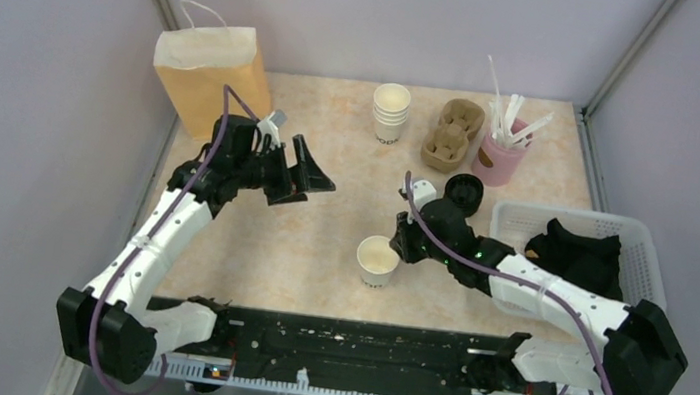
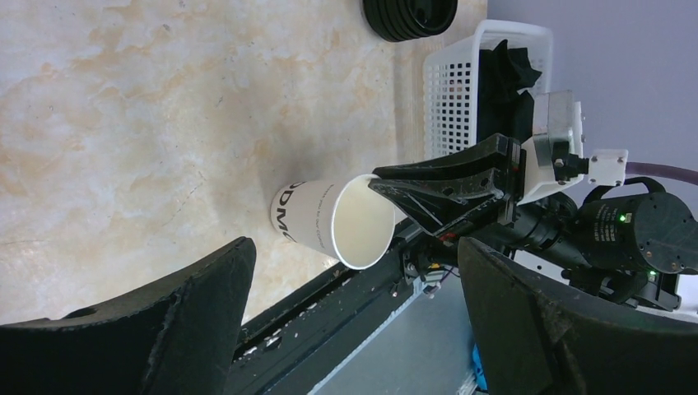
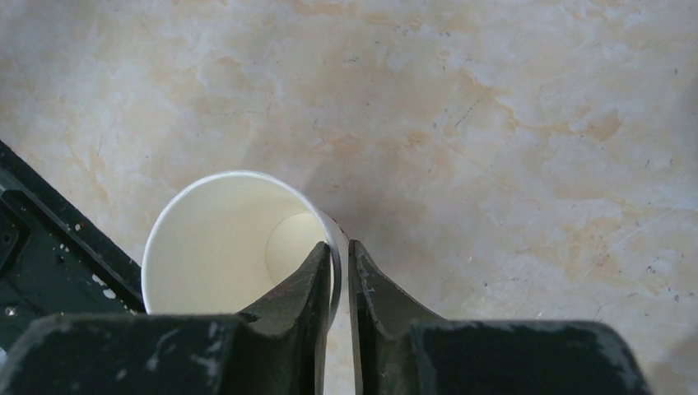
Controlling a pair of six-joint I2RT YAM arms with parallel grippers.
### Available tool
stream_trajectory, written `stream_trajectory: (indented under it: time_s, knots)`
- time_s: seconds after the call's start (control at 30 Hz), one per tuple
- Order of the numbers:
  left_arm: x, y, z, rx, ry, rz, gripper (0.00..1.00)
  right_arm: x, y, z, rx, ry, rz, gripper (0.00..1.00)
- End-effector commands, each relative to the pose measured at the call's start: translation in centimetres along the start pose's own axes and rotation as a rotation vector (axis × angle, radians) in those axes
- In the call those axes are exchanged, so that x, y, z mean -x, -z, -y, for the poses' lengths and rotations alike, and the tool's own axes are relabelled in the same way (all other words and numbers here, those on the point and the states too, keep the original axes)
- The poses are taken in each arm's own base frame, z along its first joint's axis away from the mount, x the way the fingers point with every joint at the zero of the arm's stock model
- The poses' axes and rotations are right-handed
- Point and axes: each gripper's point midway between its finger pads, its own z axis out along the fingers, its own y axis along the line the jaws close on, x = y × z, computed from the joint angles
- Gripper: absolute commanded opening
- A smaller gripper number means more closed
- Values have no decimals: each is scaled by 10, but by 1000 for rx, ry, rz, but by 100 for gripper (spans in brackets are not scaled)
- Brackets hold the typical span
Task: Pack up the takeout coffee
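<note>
A single white paper cup (image 1: pixel 378 259) stands open, without a lid, on the table near the front edge. No cup with a black lid shows in any view. My right gripper (image 1: pixel 400 246) is just opening at this cup's right rim. In the right wrist view one finger is inside the cup (image 3: pixel 222 239) and one outside, and the fingers stand slightly apart. My left gripper (image 1: pixel 298 177) is open and empty, in the air in front of the paper bag. The left wrist view shows it (image 2: pixel 355 243) wide open, with the cup (image 2: pixel 317 216) far beyond it.
A brown paper bag (image 1: pixel 210 75) stands at the back left. A stack of lidless cups (image 1: pixel 390 112), a cardboard cup carrier (image 1: pixel 452 135) and a pink holder of stirrers (image 1: pixel 502 154) line the back. A pile of black lids (image 1: pixel 465 191) lies mid-right. A white basket (image 1: pixel 645 239) holds black cloth.
</note>
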Motion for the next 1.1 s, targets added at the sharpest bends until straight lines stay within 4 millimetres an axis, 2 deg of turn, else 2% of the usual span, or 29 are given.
stream_trajectory:
  time_s: [0.0,0.17,0.23,0.33,0.4,0.53,0.7,0.8,0.9,1.07]
  knots:
    - [3,-3,7,-43,-37,-1,99,34,5,-8,4,0,65,19]
    - [1,0,4,-24,-60,-9,98,47,37,4,-106,-75,63,50]
    - [0,0,1,-13,-68,-13,98,57,53,13,-153,-98,69,58]
    - [-3,0,-1,-6,-67,-25,98,65,65,39,-245,-151,48,69]
    - [-4,-1,-1,-7,-66,-33,99,69,65,67,-322,-203,6,72]
    - [-6,-4,-4,-5,-56,-51,98,76,37,111,-465,-207,-108,80]
    - [-6,-9,-4,-11,-43,-66,99,80,1,156,-664,-130,-269,75]
    - [-4,-12,-5,-11,-40,-66,98,84,-18,169,-707,-114,-307,72]
    - [-1,-16,-6,-13,-35,-70,98,78,-33,179,-726,-136,-329,67]
    - [8,-21,-5,-7,-54,-66,99,77,-46,189,-735,-139,-330,64]
